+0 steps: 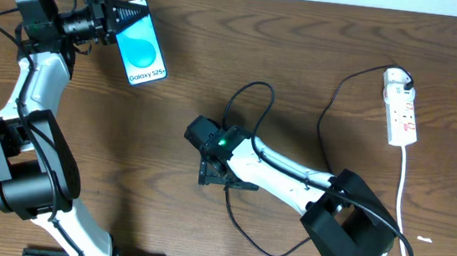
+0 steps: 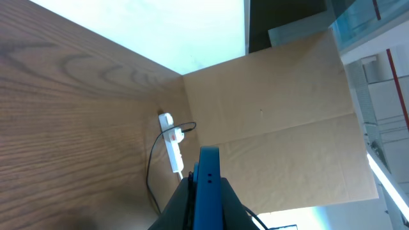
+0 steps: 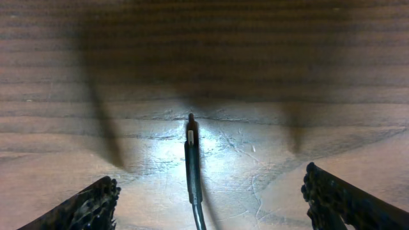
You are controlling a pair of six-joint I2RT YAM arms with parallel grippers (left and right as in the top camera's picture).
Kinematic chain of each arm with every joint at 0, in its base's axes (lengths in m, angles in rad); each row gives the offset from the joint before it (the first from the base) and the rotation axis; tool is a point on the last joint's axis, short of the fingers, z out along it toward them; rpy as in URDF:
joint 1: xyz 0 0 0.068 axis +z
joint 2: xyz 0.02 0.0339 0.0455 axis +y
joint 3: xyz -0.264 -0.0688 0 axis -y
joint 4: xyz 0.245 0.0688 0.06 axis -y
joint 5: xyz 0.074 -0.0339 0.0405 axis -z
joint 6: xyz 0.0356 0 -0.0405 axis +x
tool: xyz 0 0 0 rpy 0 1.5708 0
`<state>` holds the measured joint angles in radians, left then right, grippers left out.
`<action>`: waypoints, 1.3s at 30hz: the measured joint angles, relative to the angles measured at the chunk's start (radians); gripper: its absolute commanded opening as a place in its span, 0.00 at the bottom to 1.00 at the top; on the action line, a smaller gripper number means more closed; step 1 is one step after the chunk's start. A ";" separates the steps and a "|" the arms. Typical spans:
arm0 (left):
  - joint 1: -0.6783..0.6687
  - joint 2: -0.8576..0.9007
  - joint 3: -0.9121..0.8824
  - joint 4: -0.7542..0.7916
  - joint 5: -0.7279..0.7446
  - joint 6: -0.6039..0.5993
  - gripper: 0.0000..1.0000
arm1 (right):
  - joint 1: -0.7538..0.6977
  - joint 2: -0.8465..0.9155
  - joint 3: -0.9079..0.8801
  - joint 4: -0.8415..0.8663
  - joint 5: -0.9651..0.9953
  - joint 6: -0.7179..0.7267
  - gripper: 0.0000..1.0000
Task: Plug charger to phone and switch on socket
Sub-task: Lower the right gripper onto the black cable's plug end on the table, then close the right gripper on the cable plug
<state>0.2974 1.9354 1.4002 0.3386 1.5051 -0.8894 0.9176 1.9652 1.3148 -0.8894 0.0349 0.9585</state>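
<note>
The phone (image 1: 141, 50), blue screen up with black "Galaxy S25+" text, hangs above the table at the far left, and my left gripper (image 1: 126, 16) is shut on its top end. The left wrist view shows the phone edge-on (image 2: 208, 182) between the dark fingers. The charger's thin black cable (image 1: 327, 121) runs from its plug (image 1: 407, 78) in the white socket (image 1: 402, 107) round to the table's middle. Its connector tip (image 3: 191, 136) lies flat on the wood. My right gripper (image 3: 211, 180) stands open just above it, one finger on each side, touching nothing.
The socket's thick white cord (image 1: 403, 187) runs toward the front edge on the right. The socket (image 2: 171, 145) and the black cable (image 2: 150, 171) also show far off in the left wrist view, with a brown cardboard panel (image 2: 287, 108) beyond the table edge.
</note>
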 measured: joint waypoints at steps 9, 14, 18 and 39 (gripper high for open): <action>0.000 0.000 0.000 0.000 0.000 0.000 0.07 | -0.006 0.029 0.001 0.011 -0.015 0.000 0.83; 0.000 0.000 0.000 0.000 0.000 0.000 0.07 | -0.020 0.037 0.001 0.011 -0.035 0.001 0.78; 0.000 0.000 0.000 0.000 0.000 0.000 0.07 | -0.022 0.037 0.001 0.011 -0.039 0.002 0.74; 0.000 0.000 0.000 0.000 -0.011 0.000 0.08 | -0.021 0.037 0.001 0.009 -0.044 0.007 0.24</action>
<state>0.2974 1.9354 1.4002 0.3386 1.4937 -0.8894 0.8963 2.0022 1.3155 -0.8803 -0.0090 0.9657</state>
